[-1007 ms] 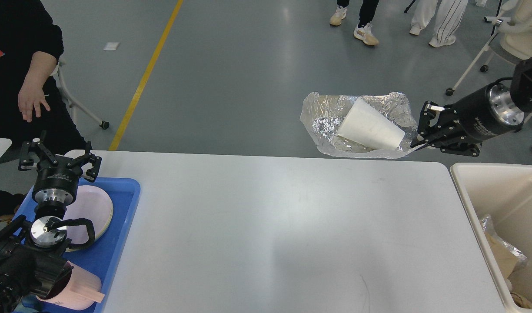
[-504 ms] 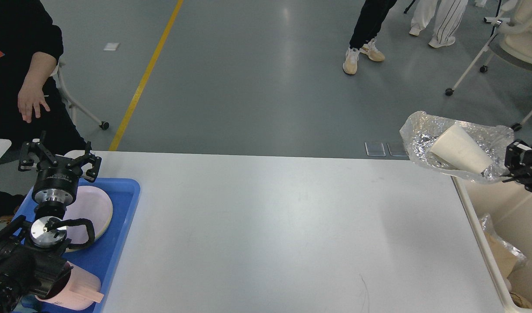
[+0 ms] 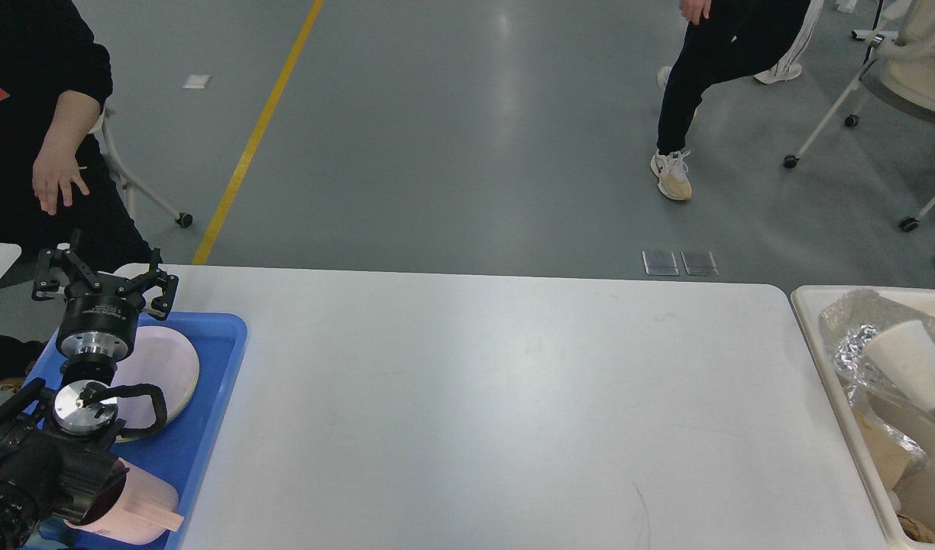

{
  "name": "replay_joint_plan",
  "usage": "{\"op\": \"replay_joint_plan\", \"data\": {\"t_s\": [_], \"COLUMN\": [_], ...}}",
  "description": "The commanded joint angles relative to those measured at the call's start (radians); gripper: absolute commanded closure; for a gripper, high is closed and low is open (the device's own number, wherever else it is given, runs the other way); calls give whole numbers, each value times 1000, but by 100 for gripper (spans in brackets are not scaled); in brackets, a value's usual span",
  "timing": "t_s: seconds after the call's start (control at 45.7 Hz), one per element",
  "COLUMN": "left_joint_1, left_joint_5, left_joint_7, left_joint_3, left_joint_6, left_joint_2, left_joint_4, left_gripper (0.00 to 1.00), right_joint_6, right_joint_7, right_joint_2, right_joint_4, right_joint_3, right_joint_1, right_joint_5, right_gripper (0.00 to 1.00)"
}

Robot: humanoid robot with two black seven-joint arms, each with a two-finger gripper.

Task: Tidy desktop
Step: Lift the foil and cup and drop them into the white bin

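Observation:
The white desktop (image 3: 483, 397) fills the middle of the head view and is bare. My left gripper (image 3: 105, 281) hangs open and empty above the far end of the blue tray (image 3: 208, 412), over a pink plate (image 3: 166, 367). A crumpled foil sheet (image 3: 853, 328) with a white paper cup (image 3: 907, 363) on it is in the air over the cream-white bin (image 3: 807, 305) at the right edge. My right gripper is out of view.
A pink cup (image 3: 143, 508) lies on its side at the near end of the tray. The bin holds other wrappers and paper. A person stands at the far left, another walks on the floor beyond the table. A wheeled chair stands at the far right.
My right gripper carried the foil and cup rightward and down from above the table's far edge to the bin, then left the view; the foil and cup are now above the bin. The left arm has not moved.

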State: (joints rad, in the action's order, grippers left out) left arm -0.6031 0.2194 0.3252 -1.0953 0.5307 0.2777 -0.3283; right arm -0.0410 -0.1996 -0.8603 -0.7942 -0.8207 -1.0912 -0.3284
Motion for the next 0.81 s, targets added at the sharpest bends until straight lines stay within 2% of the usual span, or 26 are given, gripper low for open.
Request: {"op": "replay_joint_plan", "data": {"t_s": [0.0, 0.044, 0.066, 0.131, 0.306, 0.482, 0.547, 0.788], "left_joint_1": [0, 0, 0, 0, 0, -1, -1, 0], "left_joint_5": [0, 0, 0, 0, 0, 0, 0, 0], "left_joint_7": [0, 0, 0, 0, 0, 0, 0, 0], "left_joint_3": [0, 0, 0, 0, 0, 0, 0, 0], "left_joint_6": [0, 0, 0, 0, 0, 0, 0, 0], "left_joint_2": [0, 0, 0, 0, 0, 0, 0, -2], "left_joint_4": [0, 0, 0, 0, 0, 0, 0, 0], "left_gripper": [4, 4, 4, 4, 4, 4, 4, 4], "right_joint_6": [12, 21, 24, 23, 18, 27, 27, 13], "right_joint_7": [0, 0, 2, 2, 2, 11, 16, 19], "right_joint_2": [52, 69, 76, 119, 164, 182, 214, 244], "right_joint_4": [139, 203, 234, 288, 297, 338, 362, 357], "right_joint_3": [6, 8, 11, 11, 26, 172, 280, 903], "right_joint_1": [89, 114, 126, 160, 168, 166, 151, 111], "right_joint_5": [8, 8, 3, 3, 3, 8, 6, 11], "right_gripper": [41, 2, 0, 0, 0, 0, 0, 0]}}
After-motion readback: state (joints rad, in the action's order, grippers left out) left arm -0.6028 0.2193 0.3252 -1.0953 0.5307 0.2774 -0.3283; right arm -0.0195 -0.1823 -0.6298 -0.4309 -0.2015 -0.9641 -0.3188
